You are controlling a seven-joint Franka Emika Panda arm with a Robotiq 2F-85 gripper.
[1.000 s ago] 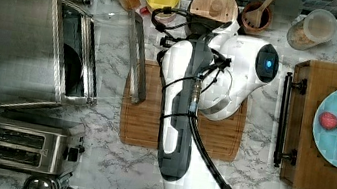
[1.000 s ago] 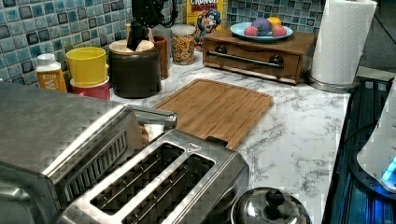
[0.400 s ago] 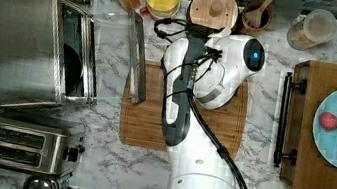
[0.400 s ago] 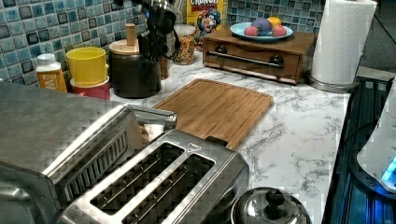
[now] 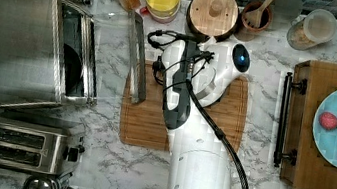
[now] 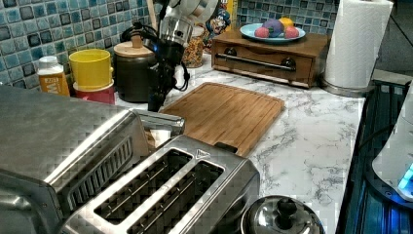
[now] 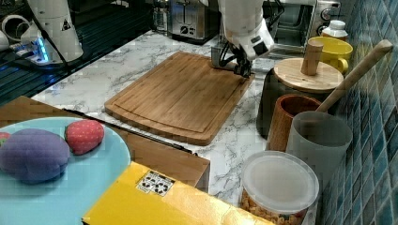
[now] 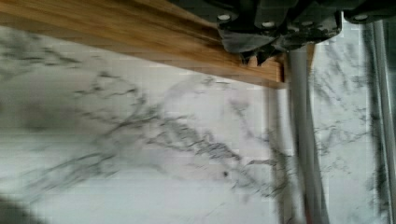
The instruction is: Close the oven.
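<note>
Oven (image 5: 38, 42) at top view's left, door (image 5: 111, 55) dropped flat, handle (image 5: 137, 59) over cutting board (image 5: 187, 127) edge. Fingers (image 6: 157, 95) low beside handle, state cannot tell. Risk: sliding off bar; bumping jar (image 5: 213, 11) behind.

White, rounded robot arm (image 5: 199, 180) with a glowing blue ring light (image 5: 240, 58), looped black cables (image 5: 172, 70), and dark gripper housing (image 8: 280, 21) with silver screws.

Arm swung toward the top view's left, gripper (image 6: 155, 100) now lowered from above the jars to just beside the open oven (image 5: 37, 44) door's handle (image 5: 137, 57), door unmoved.
</note>
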